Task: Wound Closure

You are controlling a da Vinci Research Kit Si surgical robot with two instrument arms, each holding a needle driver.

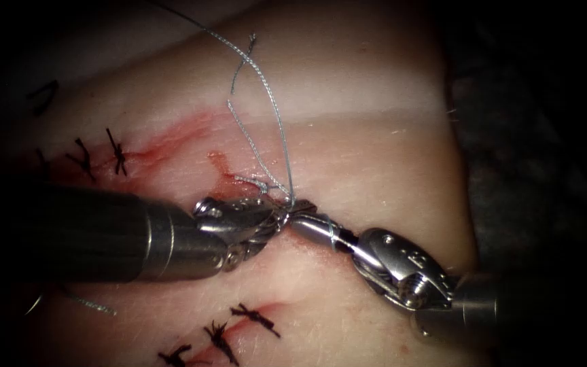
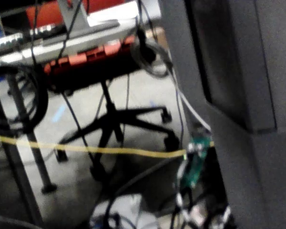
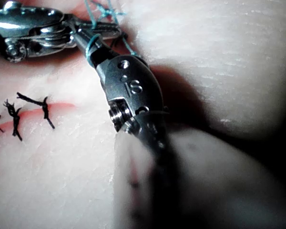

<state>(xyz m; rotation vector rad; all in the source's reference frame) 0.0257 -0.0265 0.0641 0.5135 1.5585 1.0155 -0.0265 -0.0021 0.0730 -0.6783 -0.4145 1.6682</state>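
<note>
- Tissue [image 1: 375, 156] takes up most of your endoscope view, pale, with red fluid [image 1: 171, 146] smeared from about 10 o'clock in toward the centre.
- Your left tool [image 1: 274, 216] comes in from 9 o'clock. Its tip sits at the centre of the view, right on the cut [image 1: 222, 166].
- Its jaws are pressed together on the thread [image 1: 276, 122], gripping it where the strands bunch at the tissue surface.
- Your right tool [image 1: 300, 221] comes in from 4 o'clock, and its tip touches the left tool's tip.
- Its jaws are closed tight into one slim beak with a turn of thread wound around them. You cannot tell whether any thread is also pinched between them.
- From that meeting point the grey thread rises toward 12 o'clock and runs off toward 11 o'clock.
- A frayed loose end [image 1: 242, 64] hangs beside the thread, and a small tangle of thread [image 1: 259, 182] lies on the tissue just at 11 o'clock from the tips.
- Black stitches [image 1: 96, 156] sit in a row at 10 o'clock.
- More dark stitches [image 1: 239, 326] cross a red line at 6 o'clock, below both tools.
- A short grey thread piece [image 1: 93, 304] lies on the tissue at 8 o'clock, under the left shaft.
- Your right wrist view shows the same closed beak with the thread turn [image 3: 88, 45] around it, and the dark stitches lie beside it.
- Your left wrist view looks out at an office chair [image 2: 109, 119] and a yellow cable [image 2: 86, 149].
</note>
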